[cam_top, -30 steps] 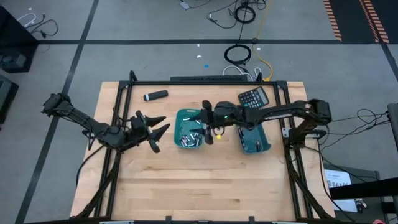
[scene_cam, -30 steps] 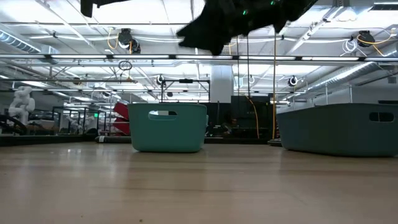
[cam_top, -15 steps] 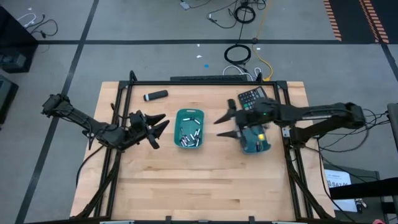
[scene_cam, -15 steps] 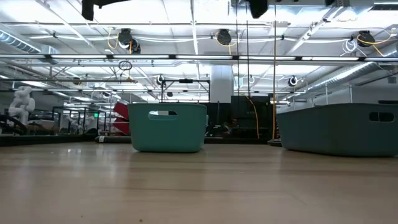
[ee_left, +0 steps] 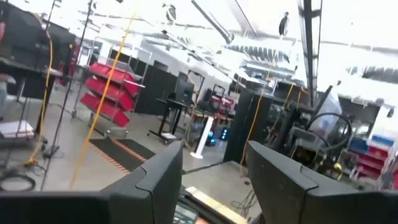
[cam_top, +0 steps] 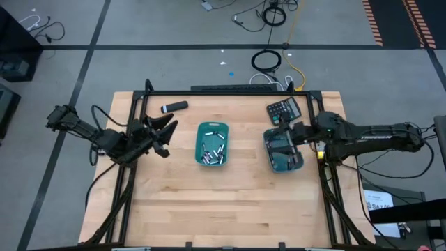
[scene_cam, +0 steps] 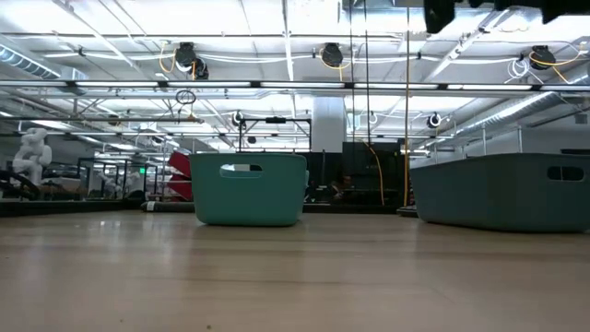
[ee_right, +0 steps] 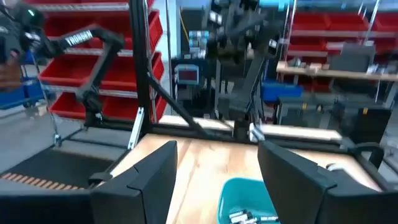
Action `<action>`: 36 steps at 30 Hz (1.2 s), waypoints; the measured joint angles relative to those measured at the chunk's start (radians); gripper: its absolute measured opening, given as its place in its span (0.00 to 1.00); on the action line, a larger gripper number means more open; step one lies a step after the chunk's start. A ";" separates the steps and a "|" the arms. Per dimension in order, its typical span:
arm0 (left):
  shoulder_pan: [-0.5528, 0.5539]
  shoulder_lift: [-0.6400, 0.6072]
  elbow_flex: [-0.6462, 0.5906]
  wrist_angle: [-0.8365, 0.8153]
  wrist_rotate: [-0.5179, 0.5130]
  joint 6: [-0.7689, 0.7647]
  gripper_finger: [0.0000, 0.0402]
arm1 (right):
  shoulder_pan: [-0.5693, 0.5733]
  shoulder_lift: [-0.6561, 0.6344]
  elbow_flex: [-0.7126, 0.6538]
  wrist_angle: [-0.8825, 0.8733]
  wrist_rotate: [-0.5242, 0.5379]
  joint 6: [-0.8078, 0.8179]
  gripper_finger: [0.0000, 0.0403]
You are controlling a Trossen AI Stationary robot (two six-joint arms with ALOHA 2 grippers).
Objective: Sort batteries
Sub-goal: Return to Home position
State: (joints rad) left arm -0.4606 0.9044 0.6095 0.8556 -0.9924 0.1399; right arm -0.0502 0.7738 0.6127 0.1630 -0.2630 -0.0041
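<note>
High view: I read the batteries (cam_top: 211,150) heaped in the central teal bin (cam_top: 212,125) at mid-surface (cam_top: 230,209). A few more cells appear to lie in the second bin (cam_top: 267,152), at its 3 o'clock. The left pincer (cam_top: 166,127) hovers at the central bin's 9 o'clock. The right pincer (cam_top: 287,134) hangs over the second bin's 12 o'clock end.

Low view: both bins stand on the surface, and I see no loose cell.

Left wrist view: fingers (ee_left: 155,186) about half open, nothing held.

Right wrist view: fingers (ee_right: 298,177) likewise parted, empty.

Handling, as I judge it: each cell is rigid, light, smooth and prone to rolling. Grip across the mid-barrel.
</note>
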 joint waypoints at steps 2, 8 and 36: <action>-0.008 -0.015 0.000 -0.041 0.001 0.027 0.46 | 0.000 -0.061 -0.037 0.006 0.000 0.001 0.53; -0.013 -0.025 0.000 -0.212 0.021 -0.002 0.46 | 0.000 -0.205 -0.137 0.001 0.062 0.012 0.53; -0.013 -0.184 -0.329 -0.267 0.153 -0.161 0.46 | -0.002 -0.503 -0.415 0.072 0.194 0.047 0.53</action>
State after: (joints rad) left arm -0.4736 0.7208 0.2805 0.5883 -0.8393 -0.0213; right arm -0.0518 0.2705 0.1978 0.2354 -0.0689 0.0425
